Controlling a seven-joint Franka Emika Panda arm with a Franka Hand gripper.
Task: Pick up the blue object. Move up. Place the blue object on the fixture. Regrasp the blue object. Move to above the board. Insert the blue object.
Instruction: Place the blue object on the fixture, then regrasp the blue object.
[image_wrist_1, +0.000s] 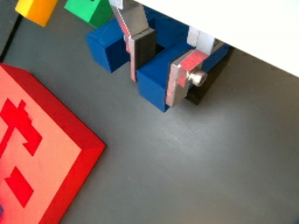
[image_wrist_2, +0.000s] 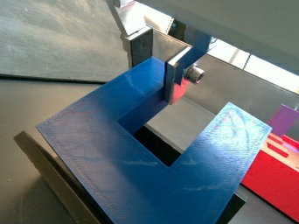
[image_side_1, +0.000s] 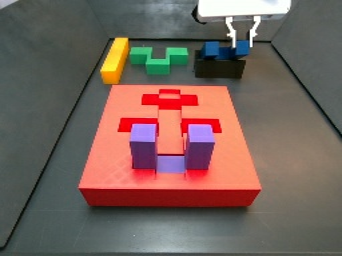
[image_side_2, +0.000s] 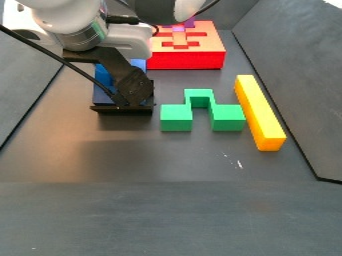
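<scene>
The blue object (image_wrist_1: 156, 91) is a dark blue U-shaped block resting on the black fixture (image_side_1: 221, 69) at the far right of the floor. It fills the foreground in a wrist view (image_wrist_2: 128, 140), and both side views show it (image_side_1: 214, 49) (image_side_2: 104, 76). My gripper (image_wrist_1: 162, 74) comes down from above with its two silver fingers on either side of one prong, pads against the prong's faces. It shows in both side views (image_side_1: 241, 40) (image_side_2: 118, 78). The red board (image_side_1: 171, 150) lies apart from it and carries a purple U-shaped block (image_side_1: 164, 146).
A green block (image_side_1: 163, 58) and a yellow bar (image_side_1: 116, 58) lie beside the fixture along the far side. They also show in a side view, green block (image_side_2: 201, 110) and yellow bar (image_side_2: 261, 112). A board corner (image_wrist_1: 35, 149) lies close to the gripper.
</scene>
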